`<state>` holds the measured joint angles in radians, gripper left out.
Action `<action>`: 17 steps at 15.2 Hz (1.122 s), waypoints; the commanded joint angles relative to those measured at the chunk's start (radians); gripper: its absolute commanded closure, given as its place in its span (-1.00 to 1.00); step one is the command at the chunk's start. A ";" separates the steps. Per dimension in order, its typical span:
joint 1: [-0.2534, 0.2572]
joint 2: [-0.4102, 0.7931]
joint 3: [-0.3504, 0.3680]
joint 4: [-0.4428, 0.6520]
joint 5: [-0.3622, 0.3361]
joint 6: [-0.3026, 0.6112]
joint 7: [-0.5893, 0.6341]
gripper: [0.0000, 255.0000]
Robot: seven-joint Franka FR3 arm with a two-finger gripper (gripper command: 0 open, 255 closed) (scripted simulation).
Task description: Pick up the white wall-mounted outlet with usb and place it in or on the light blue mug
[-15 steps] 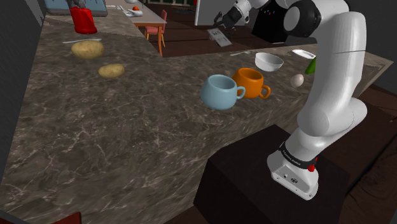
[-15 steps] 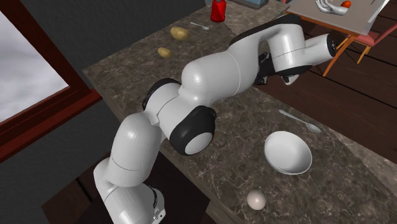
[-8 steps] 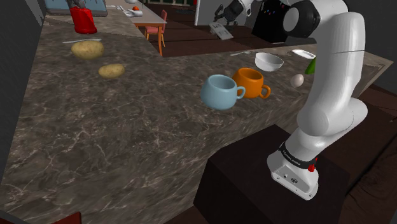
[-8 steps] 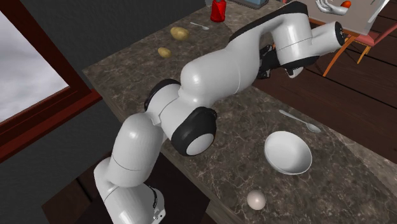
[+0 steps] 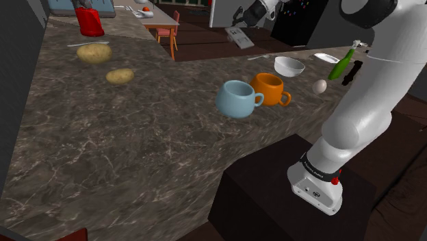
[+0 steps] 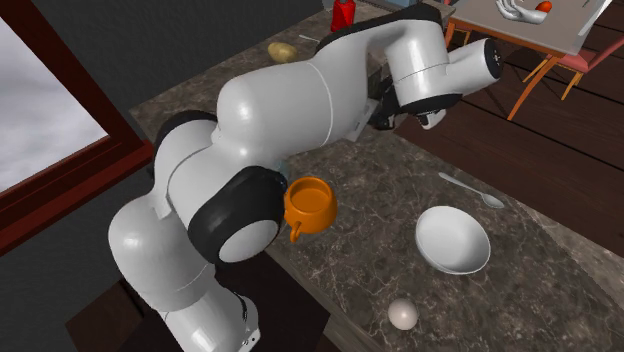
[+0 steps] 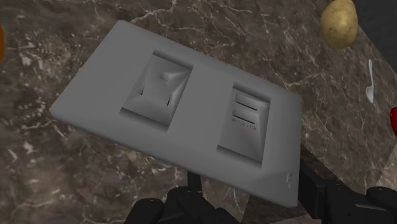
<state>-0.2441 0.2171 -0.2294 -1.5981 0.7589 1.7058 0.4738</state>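
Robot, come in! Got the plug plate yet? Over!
Gripper shut on grey outlet plate, held up off the counter. Light blue mug upright, not yet reached. Orange mug close beside it.

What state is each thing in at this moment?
Grey rectangular outlet plate: clamped by one edge in the jaws, held above the dark marbled counter.
Light blue mug: upright, empty.
Orange mug: upright, empty.
White bowl: upright, empty.
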 commanded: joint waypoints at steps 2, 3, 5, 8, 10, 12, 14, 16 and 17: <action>0.030 -0.135 0.008 -0.172 -0.022 0.055 0.002 1.00; 0.038 -0.176 0.012 -0.222 -0.028 0.073 0.007 1.00; 0.051 -0.256 0.025 -0.317 -0.039 0.105 0.018 1.00; 0.067 -0.373 0.048 -0.448 -0.052 0.147 0.041 1.00; 0.074 -0.449 0.066 -0.530 -0.057 0.171 0.060 1.00; 0.080 -0.525 0.086 -0.607 -0.060 0.191 0.081 1.00; 0.084 -0.601 0.108 -0.680 -0.061 0.207 0.105 1.00; 0.088 -0.677 0.131 -0.749 -0.059 0.219 0.132 1.00; 0.090 -0.715 0.144 -0.781 -0.057 0.224 0.146 1.00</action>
<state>-0.1559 -0.4489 -0.1001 -2.3335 0.7004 1.9215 0.6038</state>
